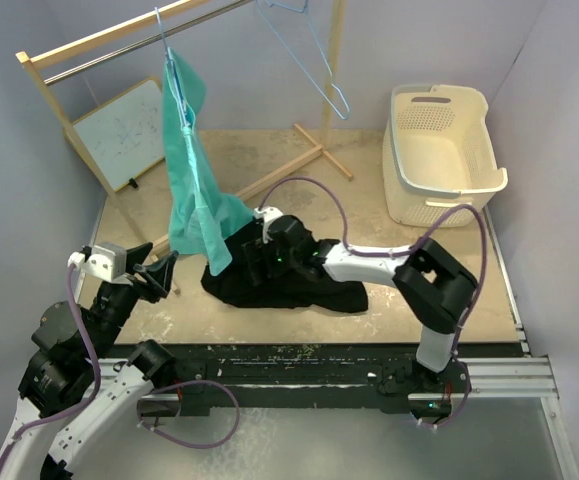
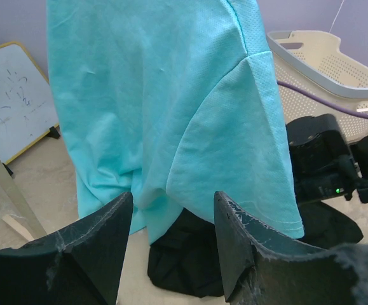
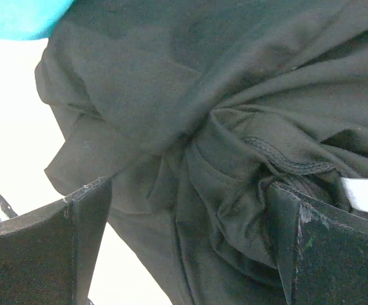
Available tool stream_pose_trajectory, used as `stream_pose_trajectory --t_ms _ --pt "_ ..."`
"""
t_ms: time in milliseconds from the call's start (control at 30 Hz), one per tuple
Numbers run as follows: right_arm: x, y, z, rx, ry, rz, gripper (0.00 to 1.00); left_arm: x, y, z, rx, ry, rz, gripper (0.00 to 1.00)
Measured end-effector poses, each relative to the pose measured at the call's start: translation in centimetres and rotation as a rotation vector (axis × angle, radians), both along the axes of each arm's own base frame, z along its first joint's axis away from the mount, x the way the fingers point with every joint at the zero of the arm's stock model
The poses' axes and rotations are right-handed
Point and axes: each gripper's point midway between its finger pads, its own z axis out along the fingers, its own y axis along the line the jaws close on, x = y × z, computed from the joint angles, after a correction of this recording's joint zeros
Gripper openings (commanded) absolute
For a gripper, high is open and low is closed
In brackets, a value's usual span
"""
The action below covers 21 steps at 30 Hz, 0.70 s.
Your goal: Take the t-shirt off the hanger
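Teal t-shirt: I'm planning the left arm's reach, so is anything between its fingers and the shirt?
Nothing visible does. The teal t-shirt hangs straight ahead of the open left fingers, with only air between. The black garment lies lower, on the table under the hem.

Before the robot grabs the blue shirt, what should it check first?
1. Shirt on hanger: ok, it hangs from the rail.
2. Left pincer open and empty: ok, it faces the shirt.
3. Right pincer open: ok, the black cloth lies under it.
4. Shirt hem free of the black cloth: cannot tell, they overlap in view.
5. Right pincer clear of the shirt: not ok, it sits beside the hem.
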Motion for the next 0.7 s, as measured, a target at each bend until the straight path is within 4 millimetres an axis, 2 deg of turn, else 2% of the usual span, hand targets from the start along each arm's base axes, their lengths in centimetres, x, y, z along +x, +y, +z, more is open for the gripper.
stream_pose_trajectory --t_ms 133,167,233,267,300,367,400,567,700 --pt "-0.7 2.9 -1.3 -0.046 -0.021 0.024 1.00 0.0 0.0 0.0 0.000 0.000 0.000 0.57" --pt "-0.8 3.3 -1.6 -0.064 -0.026 0.018 0.95 0.0 0.0 0.0 0.000 0.000 0.000 0.58" --pt "-0.7 3.5 -2.0 -0.100 -0.034 -0.012 0.74 0.0 0.0 0.0 0.000 0.001 0.001 0.58" --pt "-0.6 3.3 -2.2 -0.115 -0.037 -0.036 0.57 0.0 0.0 0.0 0.000 0.000 0.001 0.58" --pt "-0.5 3.0 -2.3 -0.129 -0.038 -0.056 0.34 0.0 0.0 0.0 0.000 0.000 0.001 0.58" --pt "0.0 1.7 -2.8 -0.170 -0.035 -0.124 0.10 0.0 0.0 0.0 0.000 0.000 0.001 0.58" --pt "0.3 1.0 -3.1 -0.187 -0.030 -0.165 0.01 0.0 0.0 0.0 0.000 0.001 0.000 0.58" --pt "0.7 -1.8 -3.0 -0.213 -0.019 -0.304 0.00 0.0 0.0 0.0 0.000 0.001 0.000 0.58" --pt "-0.6 -6.8 -2.0 -0.239 0.011 -0.385 0.00 0.0 0.0 0.0 0.001 0.002 0.000 0.58"
